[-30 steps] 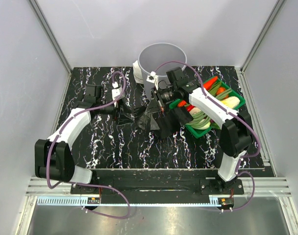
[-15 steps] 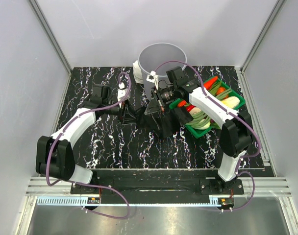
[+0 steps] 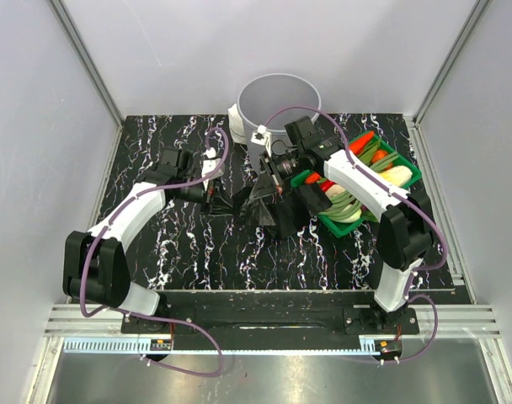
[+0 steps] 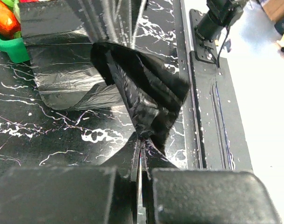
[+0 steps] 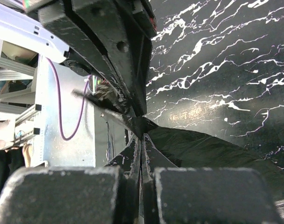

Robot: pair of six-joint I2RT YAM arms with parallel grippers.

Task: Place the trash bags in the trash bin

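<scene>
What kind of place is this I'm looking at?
Probably a robot test cell: plain white panels held by aluminium frame rails, two white-and-black robot arms at a black marble-patterned tabletop, and staged props, a round light-grey plastic bin and a green plastic basket of vegetables.

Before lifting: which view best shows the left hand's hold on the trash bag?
Left wrist: left hand shut on a gathered fold of the trash bag. Top external shows it small, black on black; right wrist shows both hands' pinches.

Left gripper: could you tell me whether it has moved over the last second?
Yes. The left gripper has shifted right, nearer the bin, and shut on the bag.
</scene>
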